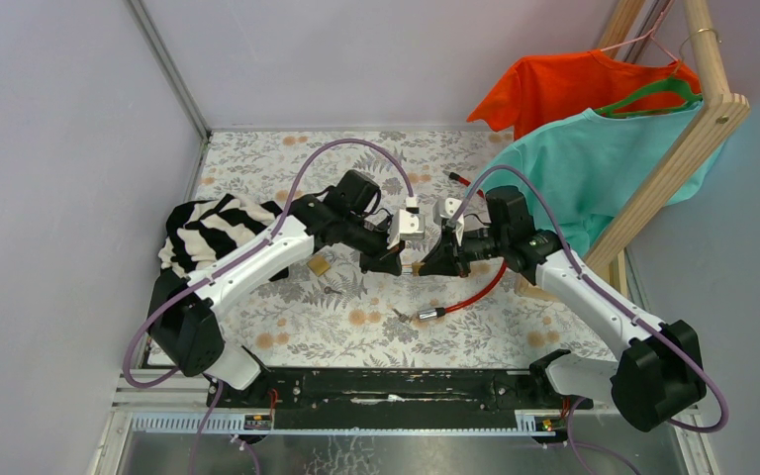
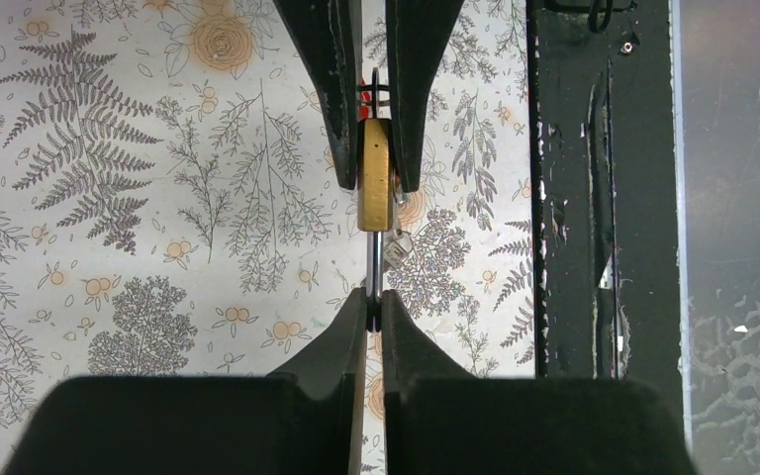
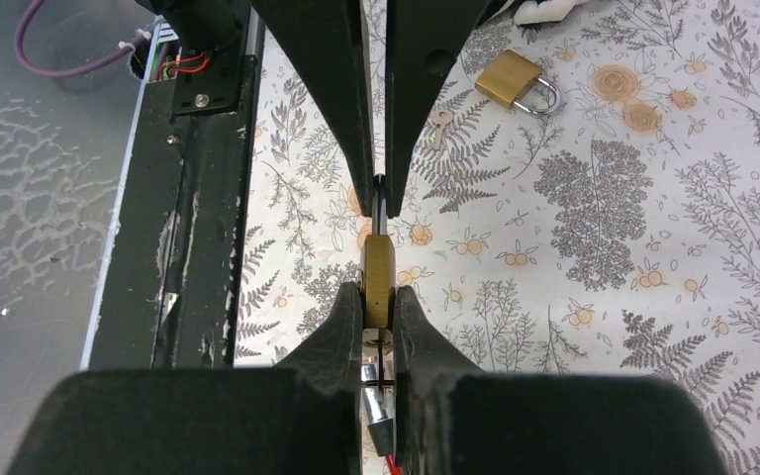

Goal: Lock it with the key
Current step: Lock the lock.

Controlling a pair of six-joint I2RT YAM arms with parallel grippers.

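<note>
Padlock is held above the middle of the bench, clamped in the right claw. The left claw is pinched on the lock's shackle. Insertion looks done or nearly so, and the turn is likely not yet made. The shackle's state cannot be told. The right wrist view shows a second padlock and a loose key lying at its upper right, which the left wrist view misses.
</note>
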